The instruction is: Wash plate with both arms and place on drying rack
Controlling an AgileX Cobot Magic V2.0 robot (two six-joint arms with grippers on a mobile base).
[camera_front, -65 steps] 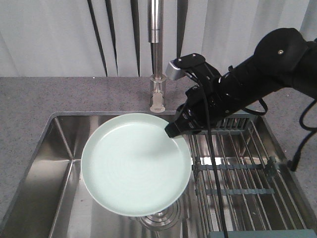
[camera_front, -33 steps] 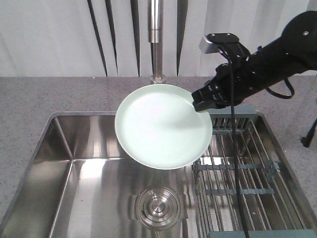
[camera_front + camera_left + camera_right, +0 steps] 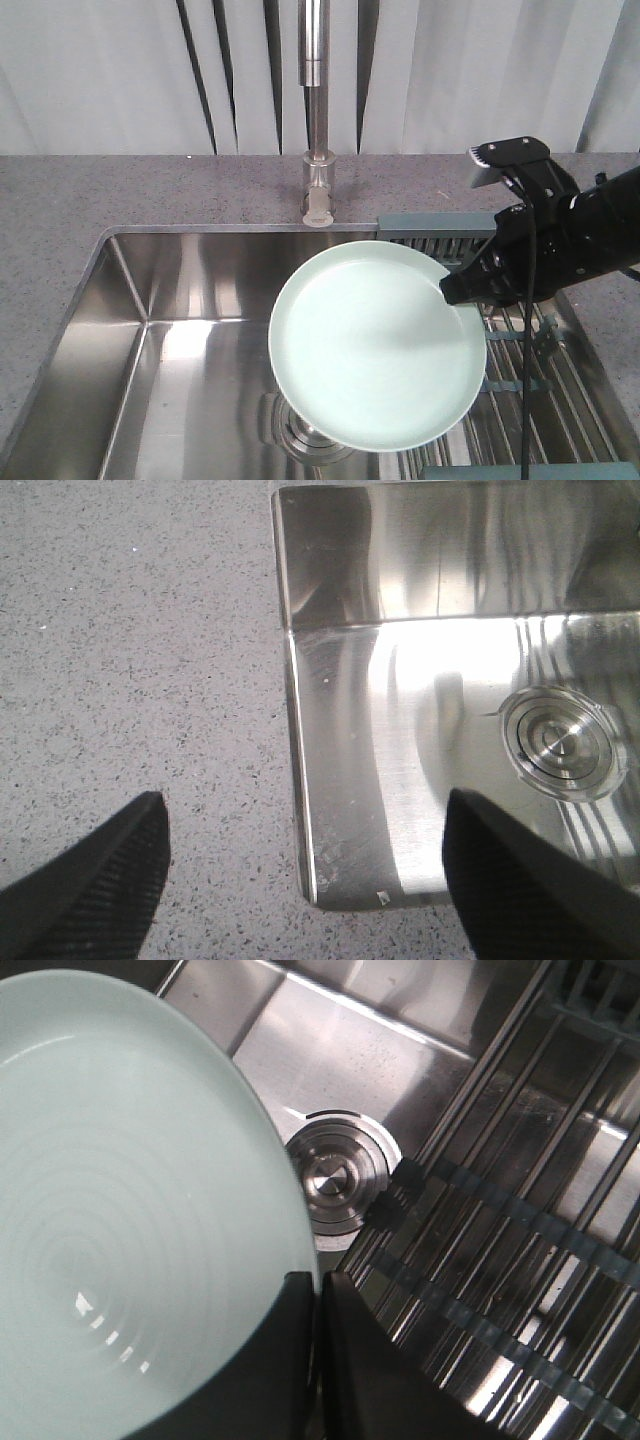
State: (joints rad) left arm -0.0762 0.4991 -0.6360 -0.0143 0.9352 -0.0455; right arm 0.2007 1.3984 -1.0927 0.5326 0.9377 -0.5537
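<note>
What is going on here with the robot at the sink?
The right gripper holds the mint-green plate by its rim, up in the air over the steel sink. The plate is close beside the drying rack but not yet set on it. The left gripper is open and holds nothing; it hangs over the edge where the grey countertop meets a corner of the sink.

Drain — half behind plate.

Basin L free; plate R
</note>
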